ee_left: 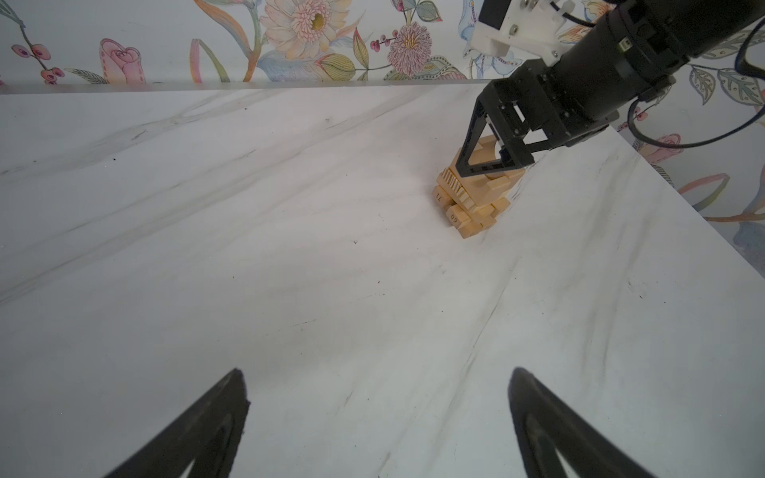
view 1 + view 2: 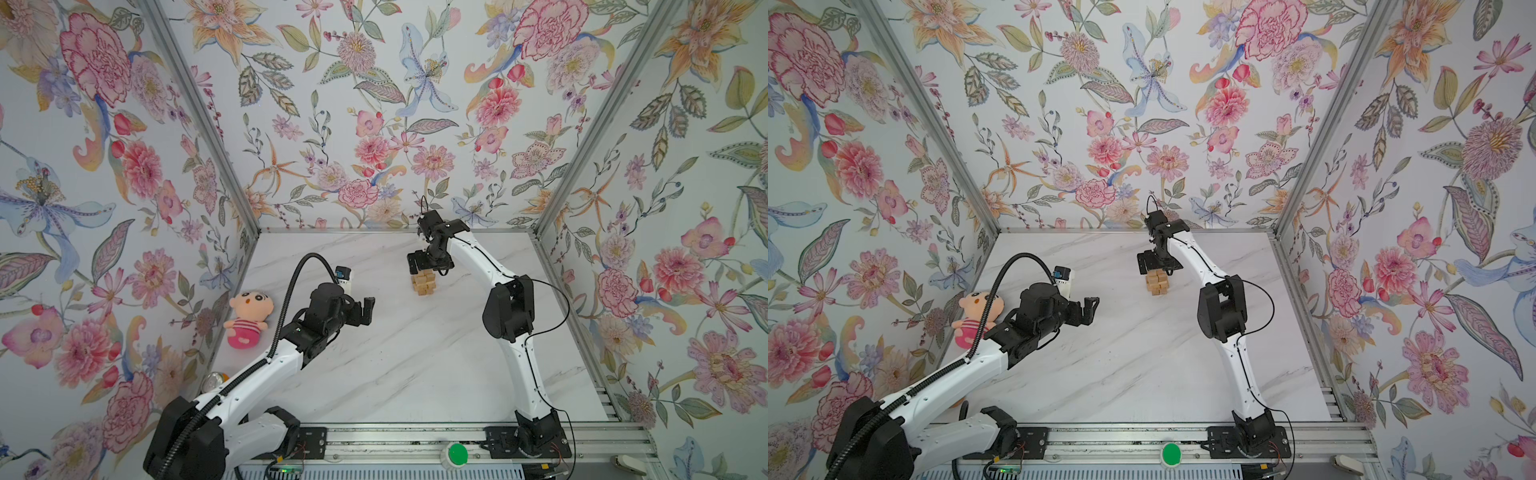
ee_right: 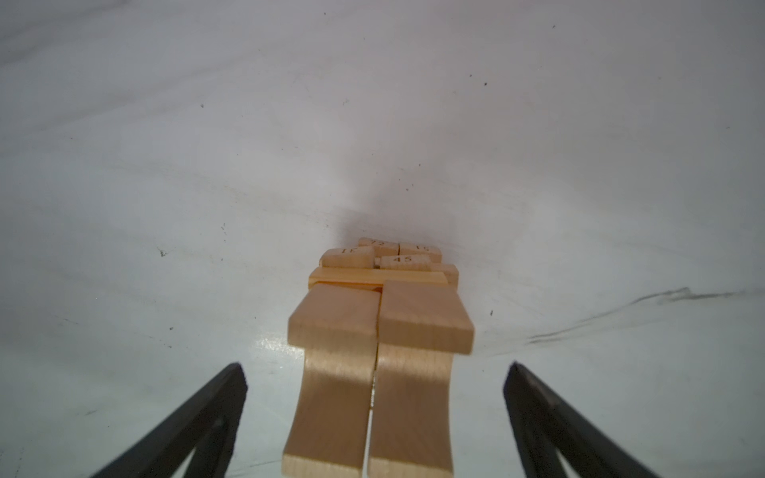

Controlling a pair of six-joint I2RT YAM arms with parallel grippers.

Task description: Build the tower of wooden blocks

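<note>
Jaws: left apart; right apart, astride tower (image 2: 424, 284) | smooth tan bars (image 3: 335, 318), seemingly crisscrossed

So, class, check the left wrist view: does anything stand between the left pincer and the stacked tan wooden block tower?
Nothing visible on the white marble tabletop lies between the left pincer and the stacked tan wooden block tower. Only the open right pincer straddles the tower's top blocks.
</note>
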